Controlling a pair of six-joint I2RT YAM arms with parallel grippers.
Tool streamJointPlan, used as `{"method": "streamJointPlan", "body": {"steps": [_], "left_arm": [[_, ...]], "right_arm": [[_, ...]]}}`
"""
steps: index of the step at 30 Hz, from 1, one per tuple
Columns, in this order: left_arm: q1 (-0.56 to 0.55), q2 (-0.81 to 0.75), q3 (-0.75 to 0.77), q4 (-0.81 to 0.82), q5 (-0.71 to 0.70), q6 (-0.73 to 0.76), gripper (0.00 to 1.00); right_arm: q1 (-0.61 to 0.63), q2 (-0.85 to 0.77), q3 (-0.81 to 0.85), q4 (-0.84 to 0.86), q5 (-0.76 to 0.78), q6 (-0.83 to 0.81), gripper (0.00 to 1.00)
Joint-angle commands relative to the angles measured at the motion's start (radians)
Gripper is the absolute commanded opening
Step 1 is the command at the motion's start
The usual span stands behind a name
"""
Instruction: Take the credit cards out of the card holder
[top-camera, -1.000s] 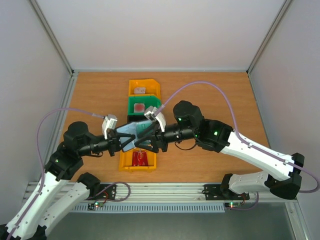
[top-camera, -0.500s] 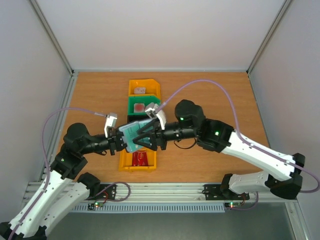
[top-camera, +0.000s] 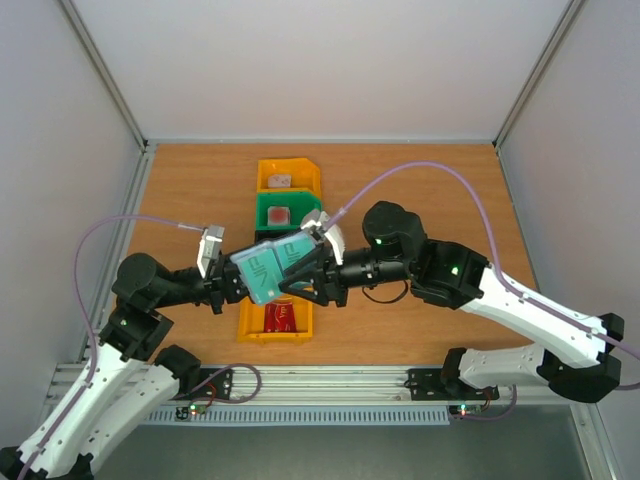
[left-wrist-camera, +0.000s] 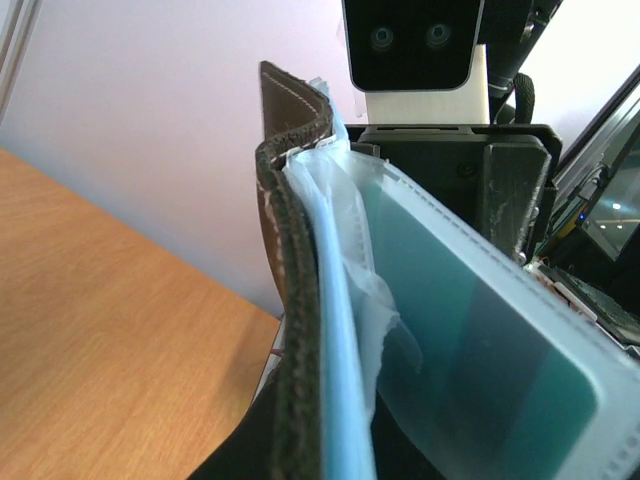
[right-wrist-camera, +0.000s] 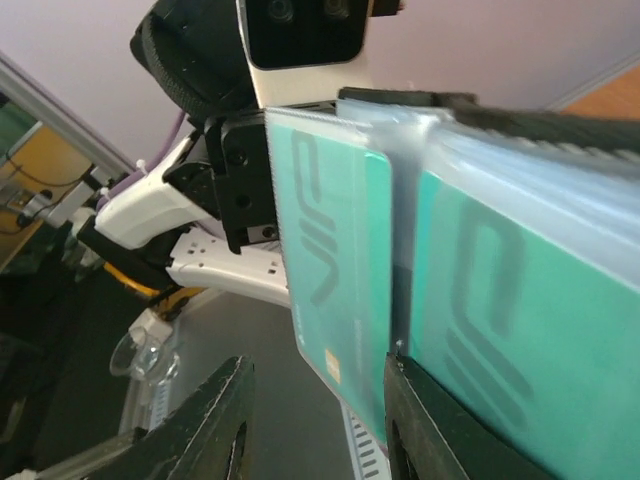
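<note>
The card holder (top-camera: 262, 272) hangs open above the bins, its black leather edge (left-wrist-camera: 295, 330) upright in the left wrist view. My left gripper (top-camera: 232, 285) is shut on its lower end. Clear sleeves hold two teal credit cards; one (right-wrist-camera: 335, 260) sticks out of its pocket, the other (right-wrist-camera: 520, 300) sits inside a sleeve. My right gripper (right-wrist-camera: 315, 420) is open and straddles the lower corner of the protruding card. Its left finger (right-wrist-camera: 220, 420) stands apart from the card, and its right finger (right-wrist-camera: 420, 420) is against the sleeve.
A row of bins runs down the table's middle: a yellow bin (top-camera: 287, 176) at the back, a green bin (top-camera: 285, 210), then a front yellow bin (top-camera: 250, 322) with a red card (top-camera: 281, 316) in it. Both arms cross above them.
The left arm rose and turned the holder so that its teal cards face up. The right gripper drew back to the right and its jaws narrowed around the card.
</note>
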Motion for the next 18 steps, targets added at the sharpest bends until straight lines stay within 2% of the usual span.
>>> {"method": "streamJointPlan", "body": {"steps": [1,6,10,18], "left_arm": [[-0.005,-0.023,0.005,0.094,0.054,0.053,0.00],[-0.005,-0.026,-0.002,0.122,0.089,0.059,0.00],[-0.005,-0.041,-0.012,0.133,0.116,0.069,0.00],[-0.005,-0.059,-0.027,0.210,0.162,0.057,0.00]], "right_arm": [[0.021,0.075,0.075,-0.026,-0.037,-0.043,0.36],[0.023,0.097,0.093,-0.017,-0.036,-0.055,0.36],[0.023,0.084,0.087,-0.018,-0.022,-0.061,0.44],[0.023,0.024,0.081,-0.112,0.147,-0.068,0.47]]}}
